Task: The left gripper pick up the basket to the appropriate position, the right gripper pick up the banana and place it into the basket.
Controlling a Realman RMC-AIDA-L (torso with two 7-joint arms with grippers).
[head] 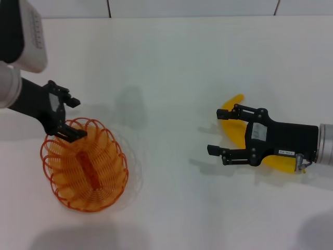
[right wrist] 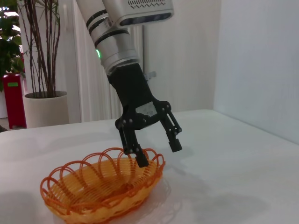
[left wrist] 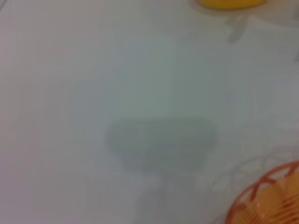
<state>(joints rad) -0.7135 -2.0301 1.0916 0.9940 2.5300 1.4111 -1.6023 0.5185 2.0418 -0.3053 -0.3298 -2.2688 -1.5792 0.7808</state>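
**Both claws open, nothing lifted yet**

On the white table (head: 171, 62), two jobs waiting.

Left side first. Orange basket (head: 86, 166) sitting flat near the robot's left, long way running from far-left to near-right. Left gripper (head: 70, 117) right at the far end of the basket, fingers spread wide. One finger (right wrist: 138, 156) dipped just inside the looped rim, the other (right wrist: 174, 139) hanging outside and higher, so the rim sits between them. Not squeezed on it yet, going by the side view. Next move here, most likely: close on that rim, then lift.

Right side now. Banana (head: 234, 117) lying flat on the table, well apart from the basket, over on the robot's right. Curved like a smile, long way running from far to near, stubby tip pointing away toward the far side. Right gripper (head: 216, 131) stretched out flat over it, fingers open wide and holding nothing. Fingertips pointing toward the basket side, past the banana's bend, so most of the fruit hides under the black body. Clearly the nearer claw for the banana. Probably needs to pull back and come down across the middle, jaws crossing the long way, to get a good pinch.
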